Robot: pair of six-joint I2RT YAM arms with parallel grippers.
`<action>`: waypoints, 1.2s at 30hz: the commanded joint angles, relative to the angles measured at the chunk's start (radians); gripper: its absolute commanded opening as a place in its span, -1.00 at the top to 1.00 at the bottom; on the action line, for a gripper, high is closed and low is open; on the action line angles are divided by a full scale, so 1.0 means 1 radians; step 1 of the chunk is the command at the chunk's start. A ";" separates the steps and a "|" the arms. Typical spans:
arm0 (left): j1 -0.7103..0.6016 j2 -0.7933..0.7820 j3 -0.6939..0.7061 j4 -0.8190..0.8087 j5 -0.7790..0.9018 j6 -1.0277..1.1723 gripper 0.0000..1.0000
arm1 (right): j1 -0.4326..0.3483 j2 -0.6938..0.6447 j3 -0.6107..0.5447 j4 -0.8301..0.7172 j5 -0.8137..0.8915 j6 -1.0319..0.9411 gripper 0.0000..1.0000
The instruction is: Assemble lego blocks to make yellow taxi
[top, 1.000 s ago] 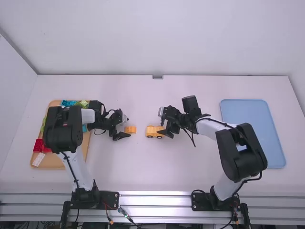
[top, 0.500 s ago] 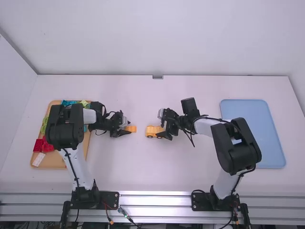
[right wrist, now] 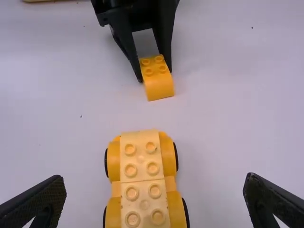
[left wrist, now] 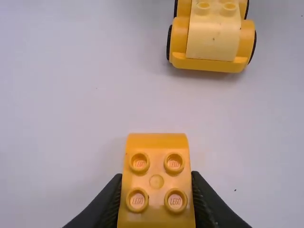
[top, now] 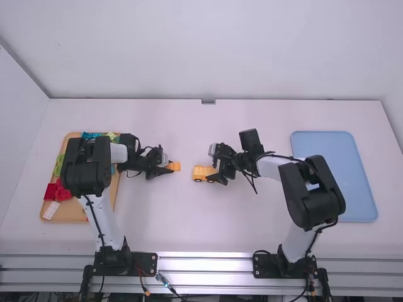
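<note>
Closing in, the left pincer (left wrist: 156,177) now pinches the block (left wrist: 156,183); the right pincer (right wrist: 154,177), spread, straddles the car (right wrist: 142,178). Grasp seems made; lift and stack next.

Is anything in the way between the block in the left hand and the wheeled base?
Nothing visible: between the yellow-orange block in the left hand and the wheeled base lies bare table. The open right hand is around the base, outside that gap.
</note>
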 commanded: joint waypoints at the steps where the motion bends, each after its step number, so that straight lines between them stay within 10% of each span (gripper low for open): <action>1: -0.006 0.023 0.004 -0.004 -0.003 0.005 0.55 | -0.005 0.013 -0.003 -0.005 -0.011 0.004 -0.98; 14: -0.010 -0.038 0.003 -0.040 -0.003 -0.001 0.67 | -0.017 0.014 -0.043 0.023 -0.010 0.000 -0.98; 36: -0.144 -0.240 0.004 -0.091 0.071 -0.074 0.79 | -0.023 0.252 -0.147 0.541 -0.090 0.071 -0.98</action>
